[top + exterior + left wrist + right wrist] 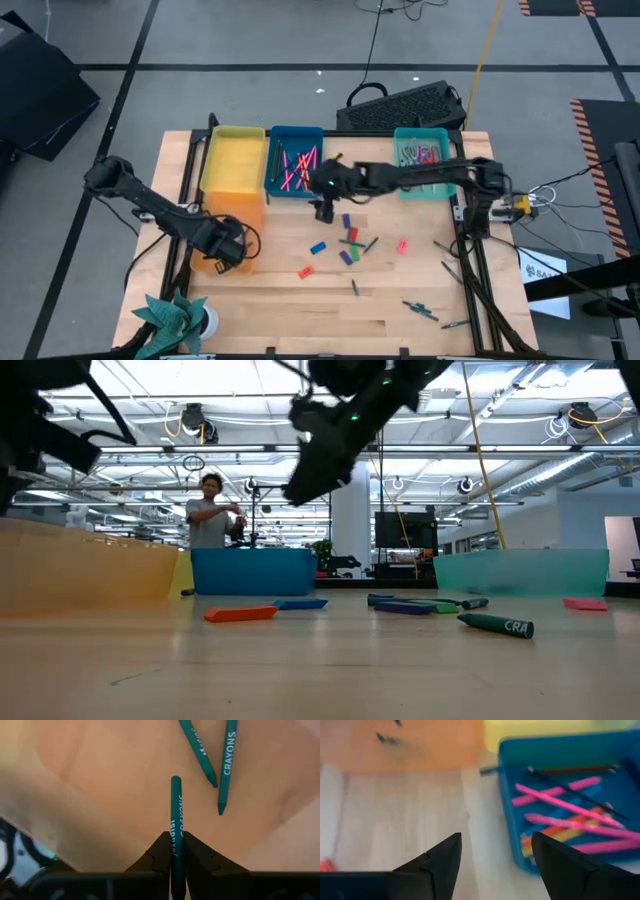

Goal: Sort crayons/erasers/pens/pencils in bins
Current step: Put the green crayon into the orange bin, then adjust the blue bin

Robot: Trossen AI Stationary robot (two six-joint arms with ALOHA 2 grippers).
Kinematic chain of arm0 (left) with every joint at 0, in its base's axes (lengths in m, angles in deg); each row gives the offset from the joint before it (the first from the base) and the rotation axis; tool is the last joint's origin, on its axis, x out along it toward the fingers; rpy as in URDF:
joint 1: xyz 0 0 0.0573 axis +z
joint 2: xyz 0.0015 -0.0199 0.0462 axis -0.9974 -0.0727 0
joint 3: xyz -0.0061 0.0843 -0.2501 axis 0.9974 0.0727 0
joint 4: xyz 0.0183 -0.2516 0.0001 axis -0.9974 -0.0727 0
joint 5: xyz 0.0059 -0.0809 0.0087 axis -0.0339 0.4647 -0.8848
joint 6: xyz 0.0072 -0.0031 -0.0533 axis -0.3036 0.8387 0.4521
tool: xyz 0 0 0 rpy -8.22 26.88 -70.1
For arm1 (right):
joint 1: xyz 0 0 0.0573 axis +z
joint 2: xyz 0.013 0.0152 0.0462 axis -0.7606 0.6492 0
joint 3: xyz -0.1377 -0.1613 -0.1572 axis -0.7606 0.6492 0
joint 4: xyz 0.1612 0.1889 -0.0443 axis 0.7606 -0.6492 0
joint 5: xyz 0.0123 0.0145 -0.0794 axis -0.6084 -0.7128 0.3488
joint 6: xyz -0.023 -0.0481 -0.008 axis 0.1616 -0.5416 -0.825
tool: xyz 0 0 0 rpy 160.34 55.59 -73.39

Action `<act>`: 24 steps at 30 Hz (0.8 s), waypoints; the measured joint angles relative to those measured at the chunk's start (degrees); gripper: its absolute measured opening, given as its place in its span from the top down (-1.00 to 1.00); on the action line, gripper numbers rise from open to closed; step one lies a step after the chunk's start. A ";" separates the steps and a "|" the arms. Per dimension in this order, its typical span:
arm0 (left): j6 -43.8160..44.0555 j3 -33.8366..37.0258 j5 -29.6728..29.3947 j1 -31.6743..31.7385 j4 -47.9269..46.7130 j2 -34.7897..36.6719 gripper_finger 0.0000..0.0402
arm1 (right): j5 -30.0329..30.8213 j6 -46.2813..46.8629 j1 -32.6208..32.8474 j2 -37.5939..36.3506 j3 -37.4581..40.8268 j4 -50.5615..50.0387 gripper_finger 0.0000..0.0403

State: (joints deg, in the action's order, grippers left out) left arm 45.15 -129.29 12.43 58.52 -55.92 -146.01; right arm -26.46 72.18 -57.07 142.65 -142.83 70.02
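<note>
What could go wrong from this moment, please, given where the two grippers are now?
The left gripper is shut on a teal crayon over the orange bin, where two other crayons already lie. It is gripped near one end, so it might swing or bounce on release.

The right gripper hangs open and empty beside the blue bin. Its next reach toward the erasers could nudge the bin's wall, or scatter the closely grouped pieces.

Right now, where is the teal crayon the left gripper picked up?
The teal crayon is clamped in the left gripper over the orange bin, at the table's left in the high view, above two more teal crayons lying inside.
</note>
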 joint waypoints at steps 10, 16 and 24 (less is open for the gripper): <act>0.07 -0.70 2.08 0.00 -0.84 0.19 0.09 | -2.40 -4.38 -2.96 12.47 -11.35 -12.65 -0.17; 1.07 -4.56 0.34 -0.46 -2.38 2.37 -0.20 | -1.97 -5.97 -2.84 12.40 -11.05 -20.21 -0.17; 1.41 -8.30 -7.87 2.07 -2.90 5.64 -0.22 | -1.92 0.81 -2.58 11.46 -10.97 -29.87 -0.17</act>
State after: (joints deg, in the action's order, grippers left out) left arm 46.57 -137.59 4.55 60.59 -58.82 -140.36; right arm -28.38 72.99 -59.65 154.12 -153.80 40.15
